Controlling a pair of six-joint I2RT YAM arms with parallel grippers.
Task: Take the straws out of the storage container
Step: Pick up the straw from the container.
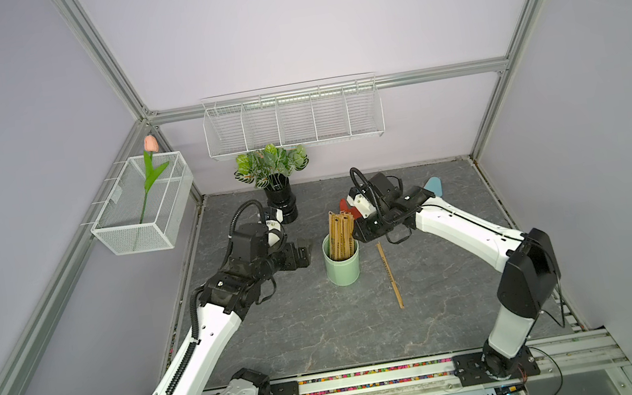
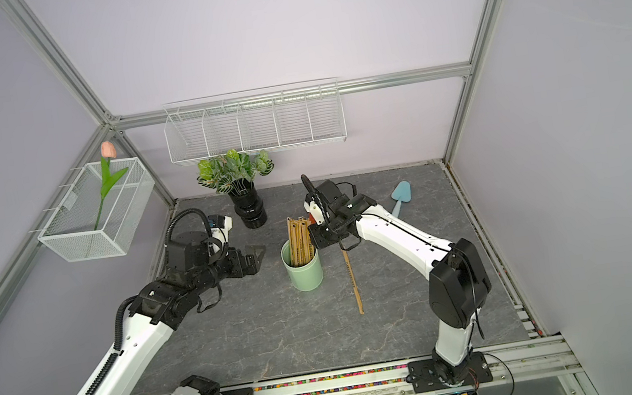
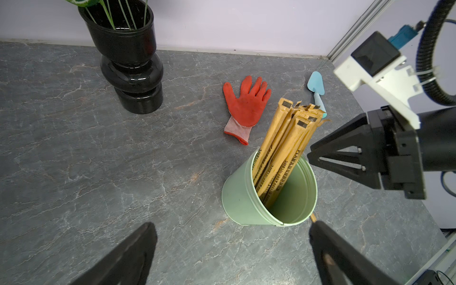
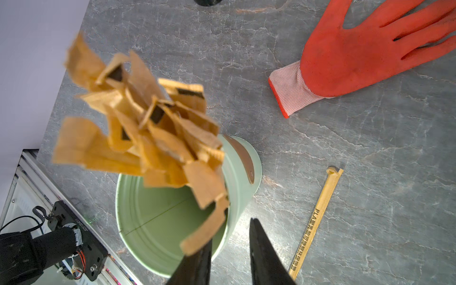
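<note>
In both top views the storage container stands upright near the middle of the desk. The straws are bundled in it and rise well past its rim. One loose straw lies flat on the desk just beside the container, on the right arm's side. The right end effector hangs at the straw tops. The left end effector sits near the container's opposite side, apart from it.

From the left wrist, the left end effector is spread wide and empty. A red glove lies beyond the container.

From the right wrist, the right end effector hangs above the container's rim, jaws a little apart, nothing clearly pinched — one straw top overlaps one finger.

The step in hand looks like picking the next straw, with most left in the container. The next move calls for lining the jaws on a single top, pressing together, then lifting straight — clear of the rim, without tipping the container.
</note>
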